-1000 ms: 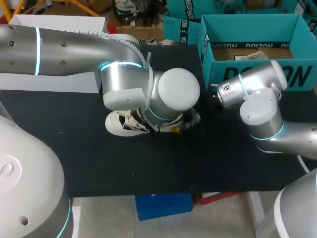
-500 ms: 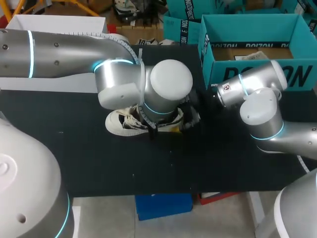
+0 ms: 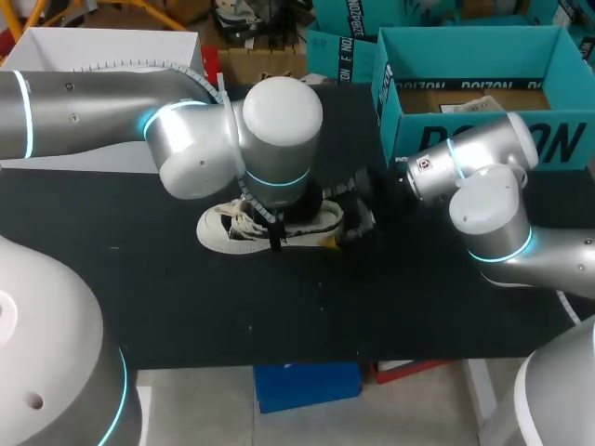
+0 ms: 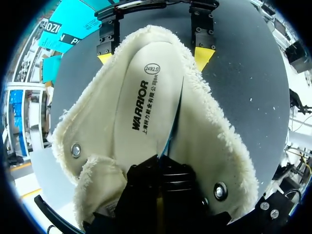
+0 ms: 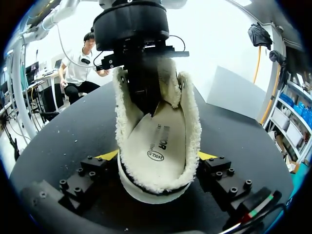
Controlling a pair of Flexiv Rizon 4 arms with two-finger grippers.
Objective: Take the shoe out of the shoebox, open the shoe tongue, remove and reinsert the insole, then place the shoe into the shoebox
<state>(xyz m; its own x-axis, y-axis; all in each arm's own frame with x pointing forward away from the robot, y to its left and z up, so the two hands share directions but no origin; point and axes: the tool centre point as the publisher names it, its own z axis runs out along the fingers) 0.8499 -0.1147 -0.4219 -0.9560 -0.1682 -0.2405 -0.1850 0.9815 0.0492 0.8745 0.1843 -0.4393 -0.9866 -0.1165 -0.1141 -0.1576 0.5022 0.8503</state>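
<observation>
The left gripper (image 4: 158, 168) pinches the front end of the flat white insole (image 4: 146, 102) inside the cream fleece-lined shoe (image 3: 223, 228). The right gripper (image 5: 158, 163) clamps the shoe's heel from both sides. The shoe sits on the black table (image 3: 186, 297), outside the teal cardboard shoebox (image 3: 567, 144).

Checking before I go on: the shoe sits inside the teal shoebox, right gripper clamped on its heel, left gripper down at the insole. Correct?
No: the head view shows the shoe on the black table, outside the teal shoebox. The rest holds: right gripper clamped on its heel, left gripper at the insole.
</observation>
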